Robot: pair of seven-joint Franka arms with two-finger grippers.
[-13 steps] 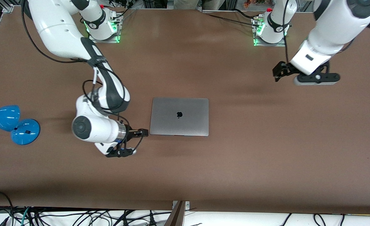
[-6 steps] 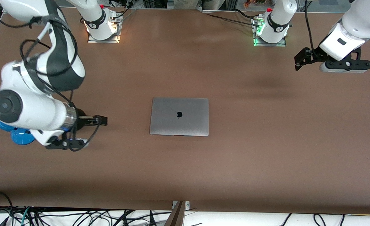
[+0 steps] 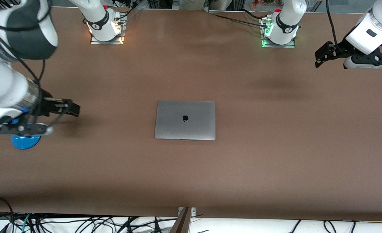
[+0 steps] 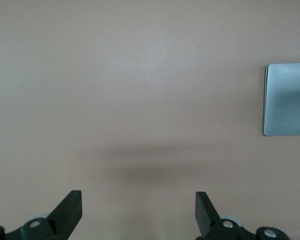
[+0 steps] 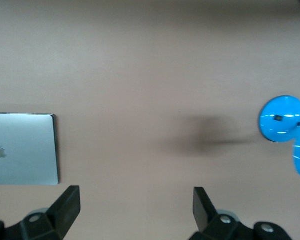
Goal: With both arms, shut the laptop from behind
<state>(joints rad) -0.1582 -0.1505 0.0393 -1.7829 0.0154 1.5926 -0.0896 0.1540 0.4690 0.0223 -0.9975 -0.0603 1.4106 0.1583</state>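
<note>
Right tool (image 3: 70, 108) spread wide and empty, over bare worktop (image 3: 275, 168) beside blue lamp (image 3: 25, 141). Left tool (image 3: 322, 55) likewise wide, empty, up over its own end. Laptop (image 3: 185, 120) shut flat mid-worktop, clear on all edges, black apple logo (image 3: 185, 118) on lid. Both arms drawn well apart.

laptop (image 3: 185, 120): 1 | arms: 2 | blue lamp (image 3: 25, 141): 1 | table (image 3: 275, 161): 1
</note>
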